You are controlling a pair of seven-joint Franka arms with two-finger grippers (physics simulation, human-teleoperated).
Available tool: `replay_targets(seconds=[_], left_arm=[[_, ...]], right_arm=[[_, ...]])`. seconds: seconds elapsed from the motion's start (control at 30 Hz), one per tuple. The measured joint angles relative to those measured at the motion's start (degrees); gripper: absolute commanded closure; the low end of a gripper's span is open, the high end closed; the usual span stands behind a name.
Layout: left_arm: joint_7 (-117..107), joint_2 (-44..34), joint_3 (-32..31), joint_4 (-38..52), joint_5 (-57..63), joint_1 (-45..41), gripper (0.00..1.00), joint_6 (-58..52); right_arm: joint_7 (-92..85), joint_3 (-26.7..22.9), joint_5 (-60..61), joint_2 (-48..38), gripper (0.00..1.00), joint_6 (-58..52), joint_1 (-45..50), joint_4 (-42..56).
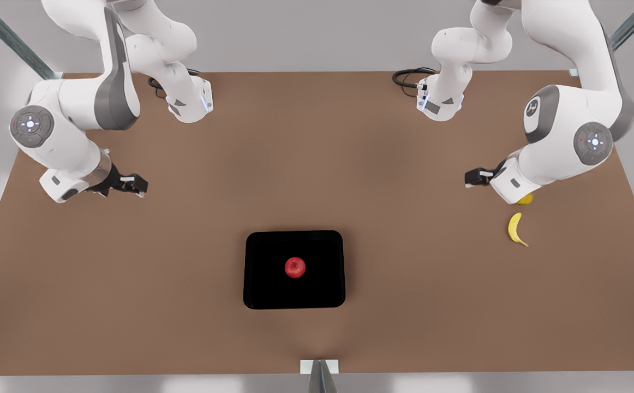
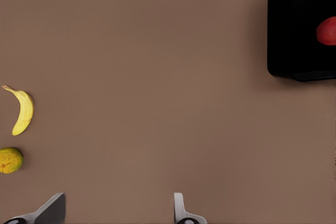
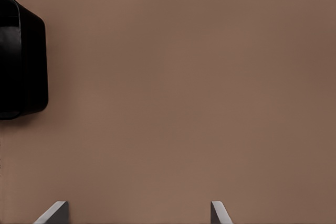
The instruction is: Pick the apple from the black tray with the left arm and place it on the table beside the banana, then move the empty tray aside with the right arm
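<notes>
Well apart, apple from left tool

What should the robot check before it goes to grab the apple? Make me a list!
1. Apple sits in the black tray: ok.
2. Left gripper open and empty: ok.
3. Left gripper above the apple: not ok, it hangs over near the banana.
4. Bare table beside the banana for the apple: ok.
5. Right gripper open, waiting apart from the tray: ok.

apple in tray, banana apart
</notes>
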Motion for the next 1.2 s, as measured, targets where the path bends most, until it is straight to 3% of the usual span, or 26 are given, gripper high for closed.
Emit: replay_targets(seconds=[0.1,0.17,0.23,0.3,0.47,0.6,0.87,1.2], left_arm=[[-0.3,3.6,-0.4,4.0,-0.2,-1.2,0.0,2.6],[-0.6,13.6,-0.9,16.2,-0.6,-12.6,0.0,4.5],[-0.9,18.7,-1.3,21.1,-0.8,-24.1,0.0,8.6],[-1.0,21.1,-1.9,22.2,-0.3,-29.8,0.0,13.1],[1.5,27.8,-3.9,22.3,-3.3,-34.0,0.0,27.4],[2.8,34.1,-3.4,24.1,3.0,-40.1,0.0,35.0],[-0.6,40.3,3.3,24.5,13.4,-41.7,0.0,43.3],[-7.3,48.5,3.7,27.8,8.9,-39.4,0.0,48.3]], right_arm=[[0.9,0.0,0.0,0.0,0.0,3.0,2.4,0.0],[1.4,0.0,-0.1,0.1,0.0,4.3,3.4,0.0],[1.9,0.0,-0.1,0.3,0.0,5.2,3.8,0.4],[2.3,0.2,-0.2,1.0,0.0,5.9,3.4,0.8],[3.1,0.5,-0.2,1.3,0.0,6.9,0.5,0.9],[3.7,0.5,-0.2,1.3,0.0,7.3,-0.7,0.9],[4.4,0.6,-0.2,1.3,0.0,7.6,0.8,0.9],[5.0,0.6,-0.2,1.7,0.0,7.7,0.4,1.0]])
